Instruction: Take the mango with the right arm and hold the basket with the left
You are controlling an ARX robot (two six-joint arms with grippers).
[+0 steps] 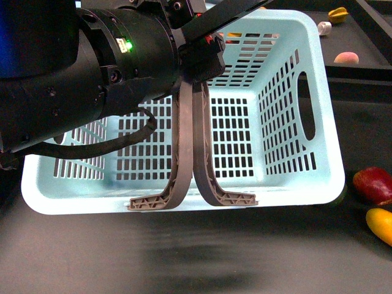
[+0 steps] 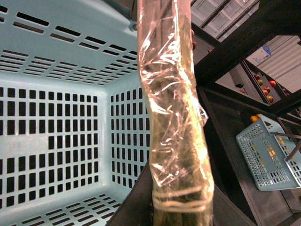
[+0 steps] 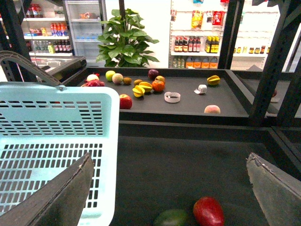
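Your left arm [image 1: 73, 79] fills the space above the far-left part of the basket [image 1: 288, 37], green light [image 1: 125, 44] glowing, black cable [image 1: 110, 145] looping down in front of the basket's near wall. The left gripper [image 1: 197, 61] sits over the middle of the basket. Both brown-grey handles [image 1: 193, 141] stand upright, pressed together, and run straight up into it, so its jaws are clenched on the handles. From the left wrist camera you look down into the basket's slotted interior. A long film-wrapped bar [image 2: 174, 117] crosses the middle of that view, and I cannot tell what it is. A second turquoise basket [image 2: 265, 157] sits well off beyond it.

The basket itself rests on the dark table [image 1: 184, 257], and no fruit shows inside it in the front or left wrist views.

The mango [image 1: 380, 224], bright yellow-orange, lies on the table off the basket's near-right corner, apart from it and cut by the frame edge. A dark red fruit [image 1: 372, 184] lies just beside the mango, on its far side and nearer the basket's corner.

Your right gripper [image 3: 169, 157] hangs beside the basket's right wall with its fingers [image 3: 66, 197] spread wide, released and grasping nothing. Between them, low on the table, you see the red fruit with a dark green fruit [image 3: 171, 217] touching it on the basket side. Beyond the basket, a raised shelf [image 3: 188, 106] carries assorted fruit.
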